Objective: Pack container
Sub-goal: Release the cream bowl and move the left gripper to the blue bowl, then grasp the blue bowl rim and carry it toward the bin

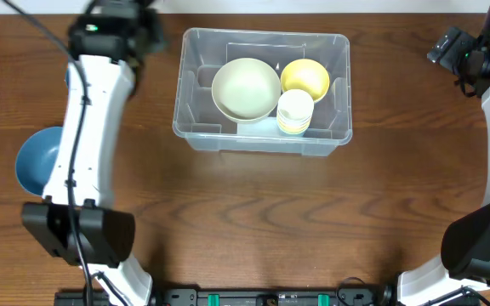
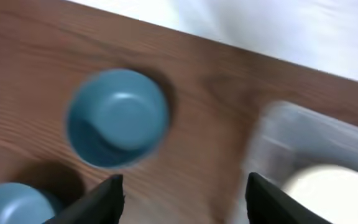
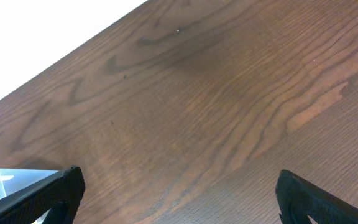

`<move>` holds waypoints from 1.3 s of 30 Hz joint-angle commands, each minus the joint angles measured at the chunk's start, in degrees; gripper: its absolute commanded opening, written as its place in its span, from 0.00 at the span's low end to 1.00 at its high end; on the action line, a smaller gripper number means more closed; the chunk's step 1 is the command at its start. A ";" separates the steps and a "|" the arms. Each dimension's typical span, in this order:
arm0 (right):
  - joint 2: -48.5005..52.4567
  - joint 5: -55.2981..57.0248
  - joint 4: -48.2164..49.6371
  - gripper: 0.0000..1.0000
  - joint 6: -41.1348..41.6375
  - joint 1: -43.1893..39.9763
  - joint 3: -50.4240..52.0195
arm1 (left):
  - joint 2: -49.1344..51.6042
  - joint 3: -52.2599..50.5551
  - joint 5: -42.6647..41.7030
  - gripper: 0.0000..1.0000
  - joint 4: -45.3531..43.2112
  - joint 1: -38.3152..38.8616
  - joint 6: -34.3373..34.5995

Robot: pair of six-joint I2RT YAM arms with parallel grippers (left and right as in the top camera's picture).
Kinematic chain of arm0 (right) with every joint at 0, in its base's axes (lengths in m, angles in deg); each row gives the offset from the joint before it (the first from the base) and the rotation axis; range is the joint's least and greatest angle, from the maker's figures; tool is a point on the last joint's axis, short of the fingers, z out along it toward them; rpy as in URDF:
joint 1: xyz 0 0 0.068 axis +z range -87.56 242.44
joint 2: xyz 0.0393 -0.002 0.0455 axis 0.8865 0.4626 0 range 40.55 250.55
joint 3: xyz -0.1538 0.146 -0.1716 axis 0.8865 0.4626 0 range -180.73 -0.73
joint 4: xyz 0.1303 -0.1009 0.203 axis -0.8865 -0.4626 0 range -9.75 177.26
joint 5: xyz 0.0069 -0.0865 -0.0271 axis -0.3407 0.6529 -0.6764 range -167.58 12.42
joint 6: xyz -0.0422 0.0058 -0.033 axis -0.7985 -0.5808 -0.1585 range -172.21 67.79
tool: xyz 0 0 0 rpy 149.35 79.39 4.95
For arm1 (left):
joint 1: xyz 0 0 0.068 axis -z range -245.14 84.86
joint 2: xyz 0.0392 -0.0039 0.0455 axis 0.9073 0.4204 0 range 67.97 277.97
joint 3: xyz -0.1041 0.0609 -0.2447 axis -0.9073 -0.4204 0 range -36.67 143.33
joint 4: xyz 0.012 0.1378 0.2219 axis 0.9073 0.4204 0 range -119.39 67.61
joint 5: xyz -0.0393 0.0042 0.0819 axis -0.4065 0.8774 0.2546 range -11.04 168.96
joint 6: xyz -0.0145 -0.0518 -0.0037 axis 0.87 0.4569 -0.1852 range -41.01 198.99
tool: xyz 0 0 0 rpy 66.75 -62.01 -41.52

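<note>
The container (image 1: 192, 106) stands upright on the far middle of the wooden table (image 1: 253, 221), mouth up. Its long axis runs left to right, in line with the table's far edge, and its short sides face the two arms. Inside, a large cream bowl (image 1: 245, 87) fills the left-centre. A smaller yellow bowl (image 1: 306, 76) sits beside it toward the far right corner, and a short stack of pale cups (image 1: 295, 113) stands just in front of the yellow bowl, against the cream bowl's rim.

The left gripper (image 2: 184, 183) is by the container's far left corner. Its jaws are parted with only bare table between them, and it grasps nothing. Its blurred wrist view shows a small blue bowl (image 2: 117, 118) on the wood ahead and a second blue piece (image 2: 8, 202) at the lower left edge. The container's wall is to its right.

A larger blue bowl (image 1: 34, 161) lies near the table's left edge, partly hidden by the left arm (image 1: 92, 110).

The right gripper (image 3: 179, 180) hangs near the far right corner of the table, well apart from the container. Its jaws are spread wide over bare wood and hold nothing.
</note>
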 commanded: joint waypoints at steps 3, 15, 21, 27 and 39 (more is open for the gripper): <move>-0.79 0.33 0.07 0.99 0.48 -0.20 -0.68 | 5.05 -0.35 0.70 0.63 -3.69 -4.81 -5.51; -0.79 0.33 0.07 0.99 0.48 -0.20 -0.68 | 16.81 -0.35 -6.80 0.63 -8.79 -7.87 -14.32; -0.79 0.35 0.07 0.99 0.48 -0.20 -0.66 | 22.03 -0.35 -6.78 0.63 -8.22 -8.46 -14.67; -0.79 0.35 0.07 0.99 0.48 -0.20 -0.66 | 25.53 -0.37 -6.82 0.57 -7.43 -9.86 -14.47; -0.79 0.35 0.07 0.99 0.48 -0.20 -0.66 | 27.47 -0.81 -6.86 0.10 -6.60 -10.21 -12.44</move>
